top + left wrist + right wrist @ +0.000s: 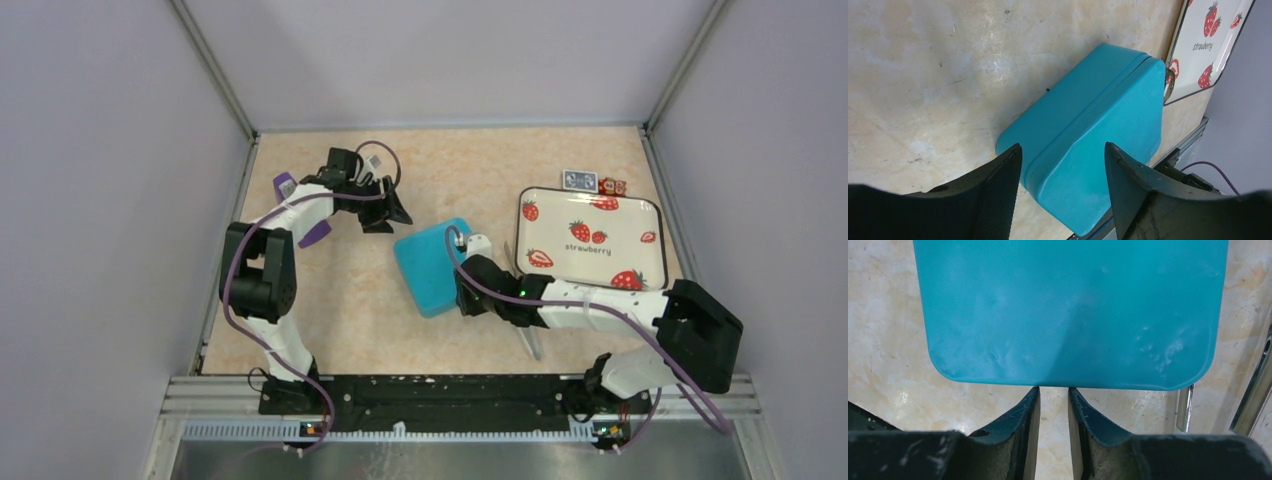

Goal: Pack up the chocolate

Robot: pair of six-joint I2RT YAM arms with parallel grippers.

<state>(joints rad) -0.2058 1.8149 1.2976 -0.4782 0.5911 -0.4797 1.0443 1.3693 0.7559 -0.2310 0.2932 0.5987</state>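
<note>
Three views, and no chocolate shows in any of them.

Top view: the teal, round-cornered lidded box [428,268] lies shut in the middle of the worktop [350,320]. Its long axis runs roughly near-to-far, leaning left at the far end. Your right pincer [462,280] sits at the box's right edge. Your left pincer [388,220] hangs off its far-left corner, apart from it. The white strawberry-print tray [553,235] to the right carries no pieces. A small blue card [578,180] and red wrapped bits [612,186] lie just beyond its far rim.

Left wrist view: fingers spread wide with nothing between them. The box is ahead and below, its lid seam visible.

Right wrist view: fingers drawn nearly together, a thin slit left, pinching nothing. The tips are just short of the middle of the box's near edge. Metal tongs [1185,410] lie just right.

Judgement: the pieces are probably inside the box, unseen. Your right arm is nearer.
</note>
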